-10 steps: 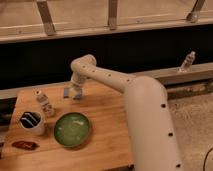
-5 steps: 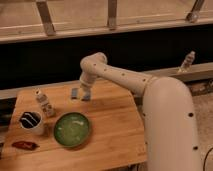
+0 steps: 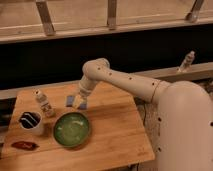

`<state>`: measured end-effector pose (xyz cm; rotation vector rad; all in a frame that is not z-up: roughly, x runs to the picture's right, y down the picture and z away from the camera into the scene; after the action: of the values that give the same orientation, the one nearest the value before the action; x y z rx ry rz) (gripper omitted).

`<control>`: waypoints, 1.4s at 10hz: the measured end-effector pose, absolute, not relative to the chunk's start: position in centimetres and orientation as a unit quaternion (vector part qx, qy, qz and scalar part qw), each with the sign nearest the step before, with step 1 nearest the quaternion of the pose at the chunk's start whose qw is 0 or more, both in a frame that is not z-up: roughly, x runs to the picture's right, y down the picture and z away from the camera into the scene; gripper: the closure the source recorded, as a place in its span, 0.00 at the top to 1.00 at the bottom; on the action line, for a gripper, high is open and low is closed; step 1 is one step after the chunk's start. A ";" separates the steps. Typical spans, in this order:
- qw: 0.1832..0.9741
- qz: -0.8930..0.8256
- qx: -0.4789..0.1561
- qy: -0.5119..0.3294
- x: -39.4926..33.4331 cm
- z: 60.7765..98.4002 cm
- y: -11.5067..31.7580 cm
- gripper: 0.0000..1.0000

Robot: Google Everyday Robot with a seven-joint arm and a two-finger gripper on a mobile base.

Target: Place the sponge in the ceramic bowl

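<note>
at the near left corner of the wooden table (image 3: 116, 136) lies a flat dark red object (image 3: 24, 145), right by the edge. just beyond it stands a white mug (image 3: 31, 121) with dark wavy stripes, and a little farther and to the right of the mug a small pale bottle (image 3: 44, 104) stands upright, close to the mug but apart from it.

next comes the sponge (image 3: 70, 101), a small pale yellow pad at the far half of the table, held between the gripper's blue-grey finger pads. it is outside the ceramic bowl (image 3: 72, 129), beyond the bowl's far rim. i cannot tell whether it sits on the wood or hangs just above it.

the ceramic bowl, green with a pale shiny middle, rests on the table nearer than the sponge and to the right of the mug, with nothing in it.

the gripper (image 3: 78, 103) points down at the table just past the bowl's far rim; it is grasping the sponge.

the white arm (image 3: 125, 82) slopes up from the gripper to an elbow, then runs right and down to the robot's big pale body (image 3: 185, 125) at the near right. far off on the right, another little bottle (image 3: 187, 61) stands on a ledge (image 3: 165, 74) behind the table.
</note>
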<state>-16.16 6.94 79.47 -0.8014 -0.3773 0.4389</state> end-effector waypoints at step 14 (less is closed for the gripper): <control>0.839 0.191 -0.481 -0.167 -18.9 73.5 13.2 0.00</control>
<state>-18.91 13.17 73.55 -1.0160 -0.3528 0.4043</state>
